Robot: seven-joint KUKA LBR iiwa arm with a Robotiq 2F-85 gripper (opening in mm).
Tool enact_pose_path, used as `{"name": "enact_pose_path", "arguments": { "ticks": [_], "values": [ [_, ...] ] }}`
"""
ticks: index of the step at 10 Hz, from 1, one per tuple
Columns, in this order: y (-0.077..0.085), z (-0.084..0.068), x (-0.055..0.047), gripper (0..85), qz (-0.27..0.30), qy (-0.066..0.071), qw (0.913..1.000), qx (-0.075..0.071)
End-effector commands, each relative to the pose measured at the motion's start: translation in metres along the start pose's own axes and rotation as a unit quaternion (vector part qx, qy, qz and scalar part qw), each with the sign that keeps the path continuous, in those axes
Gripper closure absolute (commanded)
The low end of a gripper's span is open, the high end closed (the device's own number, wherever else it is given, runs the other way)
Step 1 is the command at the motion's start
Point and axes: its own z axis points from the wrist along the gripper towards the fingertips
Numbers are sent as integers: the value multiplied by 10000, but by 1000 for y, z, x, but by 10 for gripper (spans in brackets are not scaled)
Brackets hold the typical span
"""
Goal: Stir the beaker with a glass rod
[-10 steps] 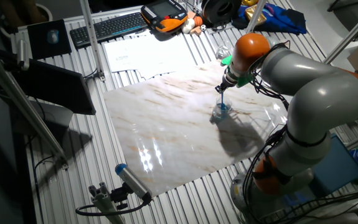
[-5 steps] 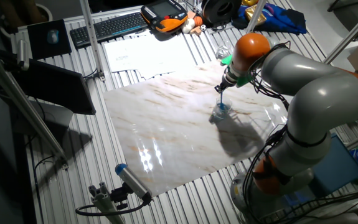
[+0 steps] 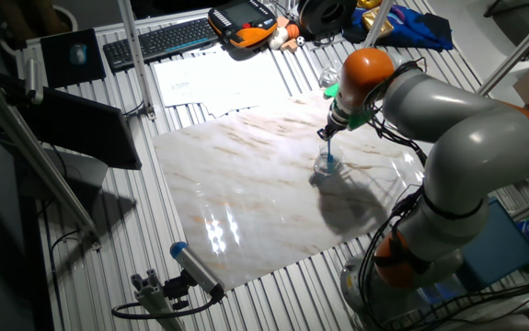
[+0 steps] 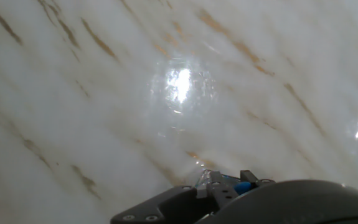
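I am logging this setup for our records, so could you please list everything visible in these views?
beaker: one, clear with bluish tint, on the marble sheet under the end effector.
glass rod: one, thin blue, running from the end effector down into the beaker.
marble sheet: one, white with brown veins, table centre.
tube: one, grey-white with blue cap, near front edge.
keyboard: one, black, far side.
papers: white, beside the keyboard.
pendant: one, orange and black, far side.
arm: one, grey with orange joints, right.
end effector: one, dark, holding the rod above the beaker.

Hand (image 3: pixel 328 134) clamped, arm bent downward
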Motion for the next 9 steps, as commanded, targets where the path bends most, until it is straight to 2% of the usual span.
{"name": "enact_pose_path", "arguments": {
  "ticks": [1,3,4,5,6,7,8,9],
  "values": [
    [-3,3,-3,850,-3,-47,10000,-41],
    [6,4,-9,850,276,-183,9991,-251],
    [14,2,-8,850,404,-189,9986,-291],
    [17,1,-2,850,328,105,9993,-172],
    [15,0,2,850,197,545,9982,-141],
    [11,0,2,850,3,825,9966,-12],
    [9,2,3,850,-128,860,9961,135],
    [7,5,2,850,-172,574,9981,156]
  ]
}}
